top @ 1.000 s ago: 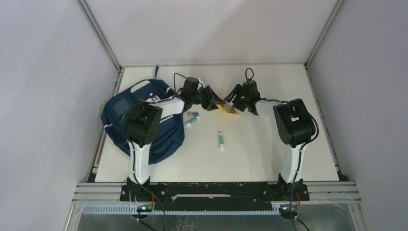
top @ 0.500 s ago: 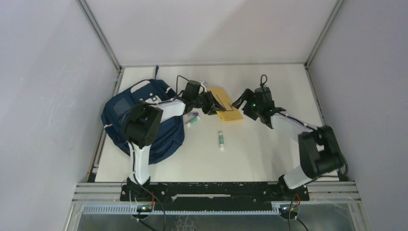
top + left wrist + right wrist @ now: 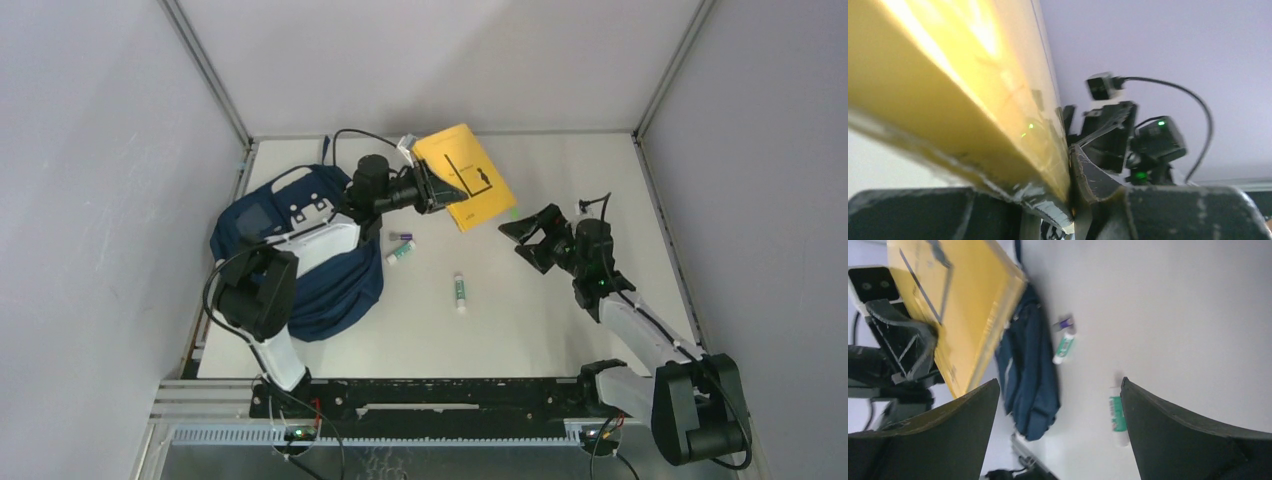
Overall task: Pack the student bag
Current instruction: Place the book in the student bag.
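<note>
Left pincer (image 3: 430,189) clamps the yellow book (image 3: 468,172), right pincer (image 3: 527,237) gapes empty; we judge the student bag (image 3: 238,252), slumped on the worktop (image 3: 510,335) behind the left pincer, soft, floppy, best held by its rim.

White table (image 3: 540,330) under student bag (image 3: 245,235), two tubes (image 3: 460,292)
</note>
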Controlling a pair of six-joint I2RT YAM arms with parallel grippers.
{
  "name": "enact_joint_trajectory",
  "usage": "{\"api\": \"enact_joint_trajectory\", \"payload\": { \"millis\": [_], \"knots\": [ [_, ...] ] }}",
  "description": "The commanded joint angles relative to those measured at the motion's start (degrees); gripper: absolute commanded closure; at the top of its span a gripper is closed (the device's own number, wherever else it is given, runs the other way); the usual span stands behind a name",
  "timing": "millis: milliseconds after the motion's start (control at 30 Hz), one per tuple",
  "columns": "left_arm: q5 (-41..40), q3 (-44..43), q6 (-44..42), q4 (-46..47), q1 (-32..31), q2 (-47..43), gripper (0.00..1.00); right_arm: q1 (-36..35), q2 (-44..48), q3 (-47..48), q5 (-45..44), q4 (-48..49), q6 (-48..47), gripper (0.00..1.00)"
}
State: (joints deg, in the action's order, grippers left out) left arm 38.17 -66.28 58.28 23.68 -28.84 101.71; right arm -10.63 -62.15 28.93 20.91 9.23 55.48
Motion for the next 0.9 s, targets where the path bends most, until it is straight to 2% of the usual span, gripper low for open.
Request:
{"api": "enact_joint_trajectory", "payload": {
  "millis": [0,100,233,500,600,867],
  "knots": [
    [-0.5,4.6,10.2,27.6,-0.1,-4.5,1.0,-0.1,2.0,-4.4,8.4,23.0,12.3,0.0],
    [-0.8,5.9,20.6,40.0,-0.1,-1.5,1.0,-0.5,0.7,-9.2,8.5,38.4,17.8,0.0],
    [-0.9,6.5,26.5,48.4,-0.2,1.1,1.0,-2.2,-1.2,-10.9,7.8,48.2,19.8,0.0],
    [-1.3,8.1,23.4,45.2,-0.2,-1.8,1.0,-5.1,-3.1,-9.3,5.1,55.8,19.5,0.0],
    [-0.9,8.0,23.2,44.5,-0.5,-2.0,1.0,-5.4,-4.7,-7.0,4.2,54.5,19.4,0.0],
    [-0.5,9.0,23.1,44.3,-1.5,-2.4,1.0,-5.4,-15.9,0.3,2.3,61.9,22.7,0.03]
  ]
}}
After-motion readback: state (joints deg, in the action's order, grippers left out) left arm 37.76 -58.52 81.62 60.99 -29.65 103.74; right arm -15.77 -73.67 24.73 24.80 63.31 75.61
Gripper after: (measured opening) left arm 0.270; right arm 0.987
